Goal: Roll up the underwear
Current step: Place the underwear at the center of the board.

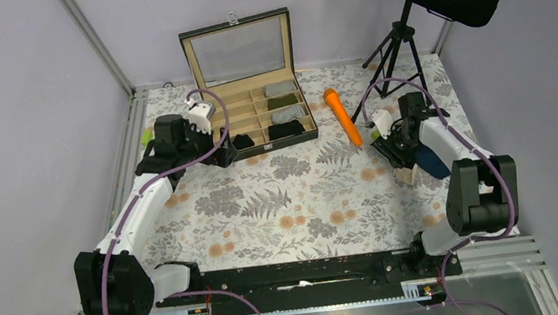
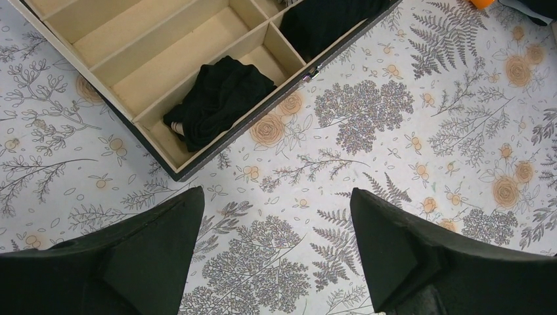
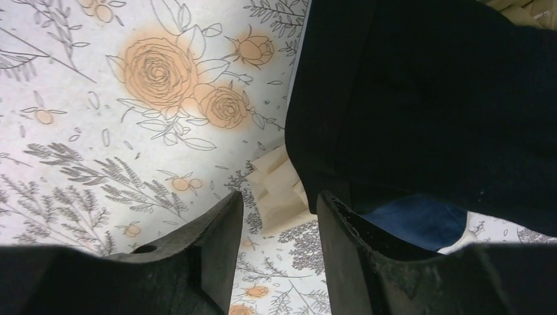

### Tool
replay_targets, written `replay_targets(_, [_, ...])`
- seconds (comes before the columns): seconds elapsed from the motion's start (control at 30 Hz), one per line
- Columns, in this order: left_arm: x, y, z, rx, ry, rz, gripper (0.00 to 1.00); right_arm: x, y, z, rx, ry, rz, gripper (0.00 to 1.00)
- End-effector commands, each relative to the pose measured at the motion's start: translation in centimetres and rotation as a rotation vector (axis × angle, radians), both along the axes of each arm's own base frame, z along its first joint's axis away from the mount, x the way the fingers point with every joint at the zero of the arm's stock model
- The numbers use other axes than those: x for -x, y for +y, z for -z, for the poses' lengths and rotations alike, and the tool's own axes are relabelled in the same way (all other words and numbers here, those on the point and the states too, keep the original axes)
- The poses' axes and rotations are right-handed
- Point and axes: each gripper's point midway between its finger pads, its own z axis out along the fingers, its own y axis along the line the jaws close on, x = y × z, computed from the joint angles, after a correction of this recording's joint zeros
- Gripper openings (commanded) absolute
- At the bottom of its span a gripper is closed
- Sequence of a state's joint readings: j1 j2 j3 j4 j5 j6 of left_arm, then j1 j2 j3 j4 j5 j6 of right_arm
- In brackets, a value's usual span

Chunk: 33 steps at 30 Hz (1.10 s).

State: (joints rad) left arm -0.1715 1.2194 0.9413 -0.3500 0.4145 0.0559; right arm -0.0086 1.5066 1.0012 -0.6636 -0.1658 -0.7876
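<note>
right gripper (image 3: 281, 197) low over floral cloth (image 3: 98, 131), jaws part-way apart, nothing between them. black underwear (image 3: 427, 98) just beside it, navy pair (image 3: 420, 220) underneath. left gripper (image 2: 276, 197) spread wide above the cloth, just short of box (image 2: 151, 72). rolled black pair (image 2: 220, 98) in a front-row compartment.

Surface (image 1: 297, 203): covered with a pale cloth printed with grey ferns and orange roses.
Box (image 1: 278, 145): dark, tan-lined, divided into compartments, lid raised; at back, left of centre.
Orange stick (image 1: 342, 116): lying just right of the box, not touching it.
Black underwear (image 3: 427, 98): spread flat at right edge.
Navy underwear (image 3: 420, 220): partly under the black.
Tan piece (image 3: 279, 184): poking out beside both.
Tripod stand (image 1: 399, 53): back right corner.
</note>
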Motion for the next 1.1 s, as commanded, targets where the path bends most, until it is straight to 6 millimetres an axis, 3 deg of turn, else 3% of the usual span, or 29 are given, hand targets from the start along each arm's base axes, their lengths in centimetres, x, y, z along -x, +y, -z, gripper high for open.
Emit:
replay_targets(0.0, [-0.3, -0.4, -0.7, 0.000, -0.043, 0.027, 0.90, -2.3, -1.1, -0.3, 0.074, -0.051, -0.040, 0.53])
replay_targets(0.2, [-0.7, -1.1, -0.8, 0.007, -0.052, 0.051, 0.90, -1.8, -1.9, 1.0, 0.118, -0.019, -0.044, 0.52])
replay_targets(0.43, [-1.2, -1.4, -0.7, 0.001, -0.057, 0.057, 0.91, -2.5, -2.9, 1.7, 0.167, -0.054, 0.005, 0.53])
replay_targets(0.83, [-0.7, -2.0, 1.0, 0.000, -0.012, 0.078, 0.92, -2.6, -3.2, 3.7, 0.176, -0.010, 0.056, 0.54])
replay_targets(0.93, [-0.6, -2.1, 1.3, -0.018, -0.011, 0.089, 0.92, -2.4, -3.0, 4.1, 0.166, 0.006, 0.059, 0.44])
replay_targets(1.07, [-0.1, -2.1, 2.0, -0.082, -0.005, 0.126, 0.91, -2.0, -2.8, 4.2, 0.152, 0.032, 0.077, 0.18])
